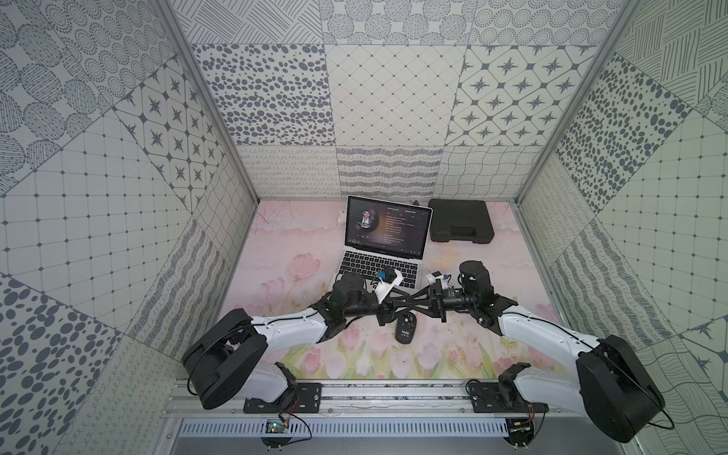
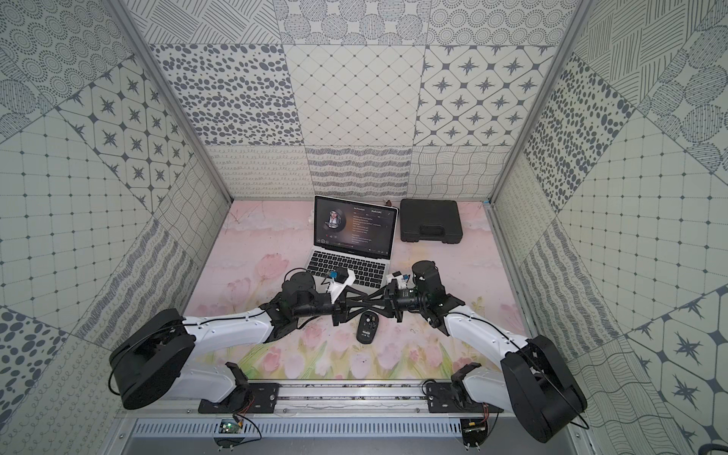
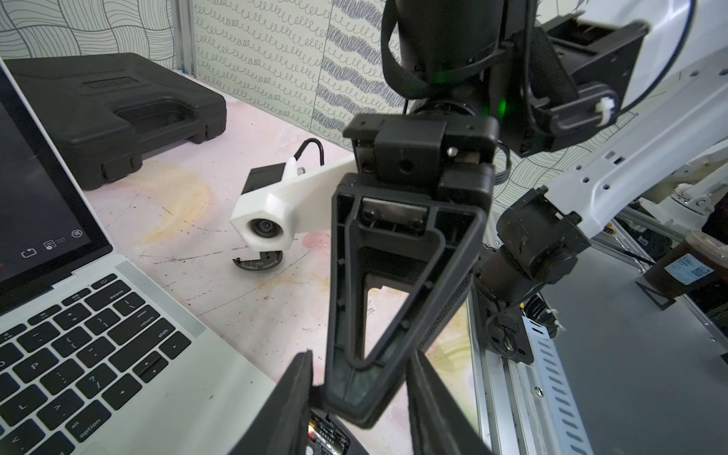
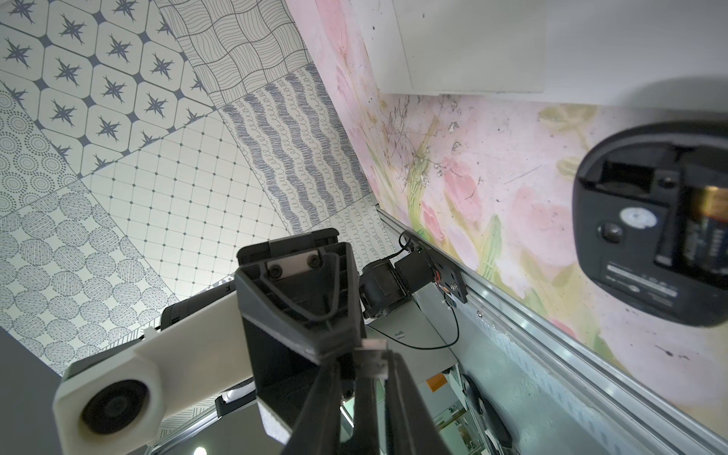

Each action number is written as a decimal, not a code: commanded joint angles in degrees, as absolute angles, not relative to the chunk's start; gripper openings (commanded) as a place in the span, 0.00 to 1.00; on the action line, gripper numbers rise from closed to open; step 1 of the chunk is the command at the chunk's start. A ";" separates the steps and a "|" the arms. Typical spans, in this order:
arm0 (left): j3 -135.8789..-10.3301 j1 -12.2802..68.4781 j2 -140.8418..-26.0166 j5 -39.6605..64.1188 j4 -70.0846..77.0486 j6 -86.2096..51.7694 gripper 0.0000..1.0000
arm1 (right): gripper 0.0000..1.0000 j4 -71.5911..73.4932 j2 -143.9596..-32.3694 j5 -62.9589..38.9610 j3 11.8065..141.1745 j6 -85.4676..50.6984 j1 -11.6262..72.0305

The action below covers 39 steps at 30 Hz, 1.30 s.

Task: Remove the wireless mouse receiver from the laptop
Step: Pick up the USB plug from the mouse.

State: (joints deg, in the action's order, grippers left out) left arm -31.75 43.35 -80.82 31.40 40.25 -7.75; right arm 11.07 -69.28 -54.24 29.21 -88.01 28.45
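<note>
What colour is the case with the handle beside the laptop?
The case is plain black, clearest in the left wrist view.

We see three tall walls of grey-and-white patterned panels (dots, stars, grids, squiggles) joined by slim aluminium corner posts. They enclose a scuffed pink tulip-printed tabletop mat, evenly lit, with a silver metal rail along its front.

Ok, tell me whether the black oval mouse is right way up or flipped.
Flipped. The black oval mouse lies underside up in both top views; the right wrist view shows its open bay with a cylindrical battery inside.
</note>
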 commanded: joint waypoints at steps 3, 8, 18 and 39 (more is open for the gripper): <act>-32.52 43.24 -80.77 40.43 42.02 -9.07 0.32 | 0.16 14.15 -68.12 -53.70 30.67 -88.60 28.56; -32.87 43.25 -80.08 40.82 40.13 -8.97 0.30 | 0.16 14.95 -68.13 -53.79 30.61 -89.22 28.55; -31.96 43.20 -77.78 38.19 38.33 -8.36 0.36 | 0.16 14.84 -67.26 -53.61 30.67 -89.60 28.54; -37.44 39.05 -82.18 38.48 32.11 -12.86 0.00 | 0.58 0.73 -65.24 -50.59 35.51 -79.30 25.89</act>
State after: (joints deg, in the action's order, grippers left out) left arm -36.56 40.34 -81.60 35.07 31.88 -9.78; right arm 7.79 -68.14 -52.75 33.21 -86.32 27.42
